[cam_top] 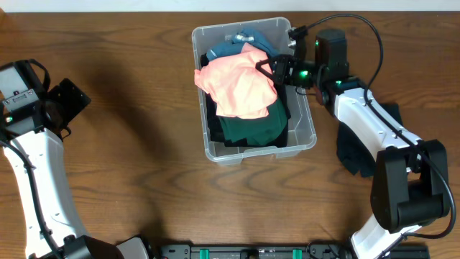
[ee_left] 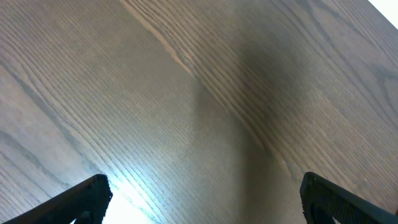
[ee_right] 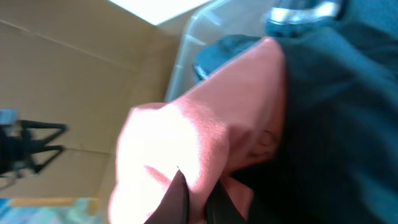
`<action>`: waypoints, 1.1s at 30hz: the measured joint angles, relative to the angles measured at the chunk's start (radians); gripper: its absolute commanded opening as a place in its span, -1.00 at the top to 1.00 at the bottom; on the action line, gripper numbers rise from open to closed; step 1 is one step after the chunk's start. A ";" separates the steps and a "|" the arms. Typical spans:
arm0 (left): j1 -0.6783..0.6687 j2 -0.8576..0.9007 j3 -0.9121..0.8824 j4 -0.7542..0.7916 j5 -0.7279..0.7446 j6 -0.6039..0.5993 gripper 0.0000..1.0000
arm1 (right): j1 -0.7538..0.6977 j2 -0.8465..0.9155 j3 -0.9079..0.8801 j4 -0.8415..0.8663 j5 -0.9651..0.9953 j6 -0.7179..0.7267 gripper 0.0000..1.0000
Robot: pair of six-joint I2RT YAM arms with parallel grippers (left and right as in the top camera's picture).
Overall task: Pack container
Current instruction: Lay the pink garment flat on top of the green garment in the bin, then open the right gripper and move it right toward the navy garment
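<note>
right claw (cam_top: 267,68) grips pink garment (cam_top: 237,90) inside container (cam_top: 248,155), over its right rim.

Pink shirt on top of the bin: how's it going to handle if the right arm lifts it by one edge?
Probably floppy: the pink shirt lies creased and draped over the darker clothes, so it should hang and unfold. Likely light; thin fabric bunches between the right fingers. It seems to overhang the container rim, so may drag.
</note>
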State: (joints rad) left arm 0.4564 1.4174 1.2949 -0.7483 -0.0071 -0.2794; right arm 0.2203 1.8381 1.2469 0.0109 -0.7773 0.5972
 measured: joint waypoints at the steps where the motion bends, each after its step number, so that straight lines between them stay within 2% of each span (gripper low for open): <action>1: 0.000 0.000 0.000 0.000 0.000 0.000 -0.96 | 0.000 0.000 0.000 -0.003 0.019 -0.015 0.97; 11: 0.000 0.000 0.000 0.000 0.000 0.000 -0.96 | -0.006 0.000 0.000 -0.074 0.199 -0.107 0.95; 13: 0.000 0.000 0.000 0.000 0.000 0.000 -0.96 | -0.009 0.000 0.000 -0.074 0.202 -0.121 0.74; 17: 0.000 0.000 0.000 0.000 0.000 0.000 -0.96 | -0.010 -0.008 0.000 -0.064 0.200 -0.156 0.01; 19: 0.000 0.000 0.000 0.000 0.000 0.000 -0.96 | -0.011 -0.032 0.000 -0.055 0.202 -0.170 -0.19; 21: 0.000 0.000 0.000 0.000 0.000 0.000 -0.96 | -0.013 -0.075 0.000 -0.060 0.216 -0.190 -0.28; 26: 0.000 0.000 0.000 0.000 0.000 0.000 -0.96 | -0.043 -0.249 0.000 -0.077 0.273 -0.221 -0.34; 31: 0.000 0.000 0.000 0.000 0.000 0.000 -0.96 | -0.055 -0.350 0.002 -0.118 0.278 -0.246 -0.12; 33: 0.000 0.000 0.000 0.000 0.000 0.000 -0.96 | -0.060 -0.357 0.003 -0.174 0.280 -0.250 -0.17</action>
State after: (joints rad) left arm 0.4564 1.4174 1.2949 -0.7483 -0.0071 -0.2798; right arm 0.1604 1.4811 1.2495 -0.1627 -0.4973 0.3473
